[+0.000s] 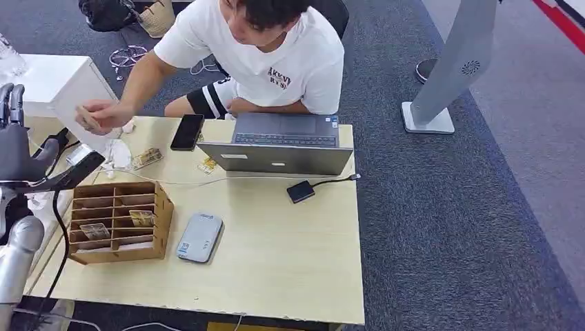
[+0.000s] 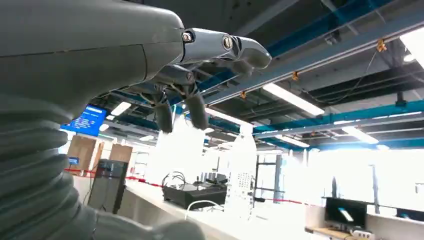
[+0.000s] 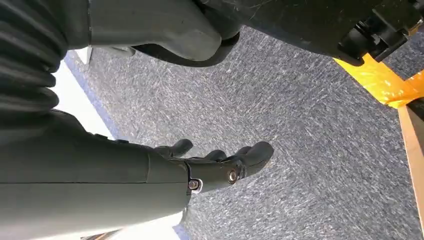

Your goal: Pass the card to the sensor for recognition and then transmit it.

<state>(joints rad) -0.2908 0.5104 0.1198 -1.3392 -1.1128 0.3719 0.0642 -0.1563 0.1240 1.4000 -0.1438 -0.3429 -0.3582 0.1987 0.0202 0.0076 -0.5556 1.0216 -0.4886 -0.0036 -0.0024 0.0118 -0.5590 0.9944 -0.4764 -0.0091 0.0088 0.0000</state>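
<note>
On the table's near left, a card [image 1: 142, 218] lies in the cardboard organizer [image 1: 119, 222], the grey sensor [image 1: 200, 237] just right of it. The left hand [image 1: 15, 141] is raised at the far left, empty, fingers apart. The right hand [image 3: 215, 165] hangs over carpet, open.

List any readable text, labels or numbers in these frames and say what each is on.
White T-shirt of the person at the table: dark chest print, too small to read.
Blue hanging screen: text blurred.
Grey flat device on the wooden table: small label, unreadable.
Nothing else legible.
</note>
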